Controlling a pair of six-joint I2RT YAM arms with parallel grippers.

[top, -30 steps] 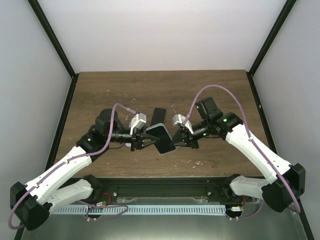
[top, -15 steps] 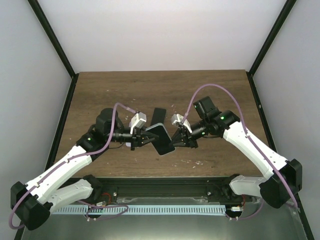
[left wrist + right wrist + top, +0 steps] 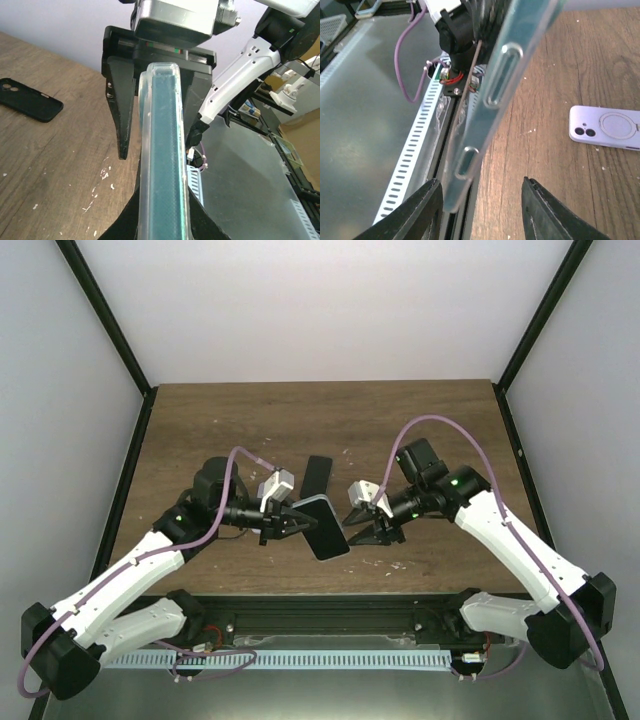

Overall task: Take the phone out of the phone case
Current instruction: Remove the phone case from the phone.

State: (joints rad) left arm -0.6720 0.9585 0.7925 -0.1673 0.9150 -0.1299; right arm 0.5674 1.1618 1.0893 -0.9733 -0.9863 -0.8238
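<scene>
Phone (image 3: 326, 526) in its clear phone case (image 3: 145, 175) hangs on edge above the wooden table (image 3: 420, 430), clamped by the left gripper (image 3: 288, 523), while the right gripper (image 3: 358, 527) stands spread, one finger either side of its far end, a black case (image 3: 317, 476) lying behind.
</scene>
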